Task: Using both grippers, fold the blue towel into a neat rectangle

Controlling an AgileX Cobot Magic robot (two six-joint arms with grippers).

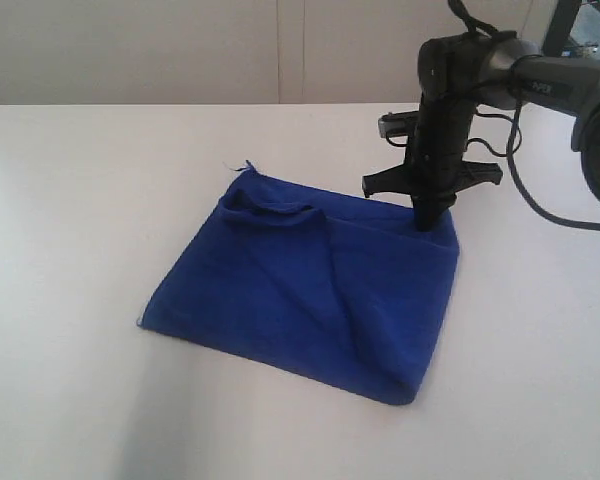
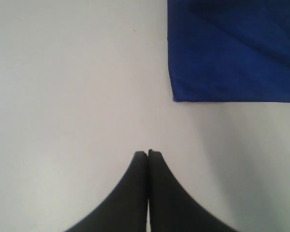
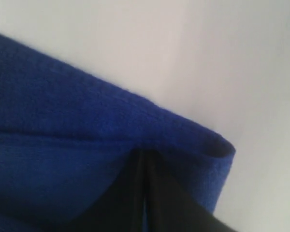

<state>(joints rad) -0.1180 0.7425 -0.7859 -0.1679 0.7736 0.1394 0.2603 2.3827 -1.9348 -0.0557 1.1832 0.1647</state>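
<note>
Left end effector [image 2: 148, 153]: fingers together, empty, over bare surface [image 2: 63, 96] beside towel [image 2: 232, 48]. Towel: mid-surface, folded, far-left corner rumpled. Right end effector [image 1: 429, 224]: clamped on far-right corner. Risk: one-sided pull skews the fold; a thin pinch may slip.
</note>
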